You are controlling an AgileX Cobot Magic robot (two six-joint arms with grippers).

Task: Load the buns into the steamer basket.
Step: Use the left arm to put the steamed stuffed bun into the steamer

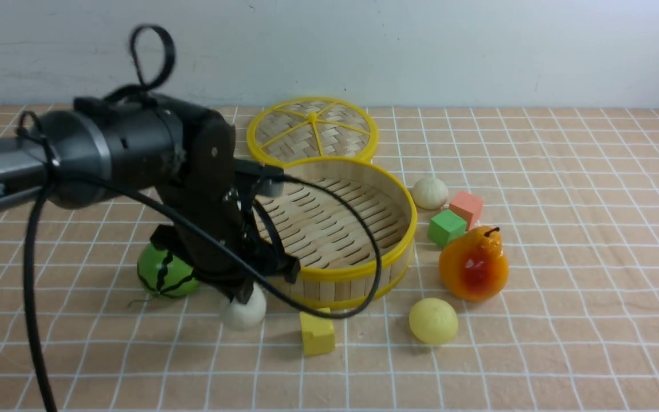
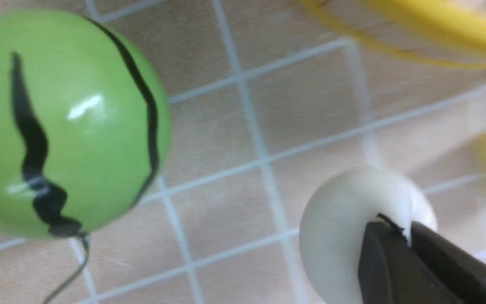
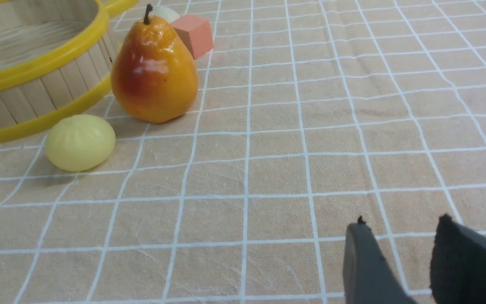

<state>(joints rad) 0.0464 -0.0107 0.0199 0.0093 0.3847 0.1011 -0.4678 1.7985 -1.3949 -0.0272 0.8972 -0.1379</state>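
My left gripper [image 1: 243, 294] reaches down in front of the steamer basket [image 1: 335, 283] and is shut on an off-white bun [image 1: 243, 313] resting on the cloth. In the left wrist view its fingertips [image 2: 378, 236] pinch the soft top of that bun [image 2: 340, 223]. A second off-white bun [image 1: 429, 193] lies right of the basket, and a pale yellow bun [image 1: 433, 320] lies at its front right. The basket's slatted floor is bare. My right gripper [image 3: 401, 226] hovers open over bare cloth, well away from the yellow bun [image 3: 80, 141] and the basket [image 3: 36, 88].
A green watermelon ball [image 1: 163, 272] sits just left of the held bun. An orange pear [image 1: 473, 263], a green cube [image 1: 447, 227] and a pink cube [image 1: 467, 207] crowd the basket's right side. A yellow block [image 1: 317, 333] lies in front; the lid [image 1: 312, 129] lies behind.
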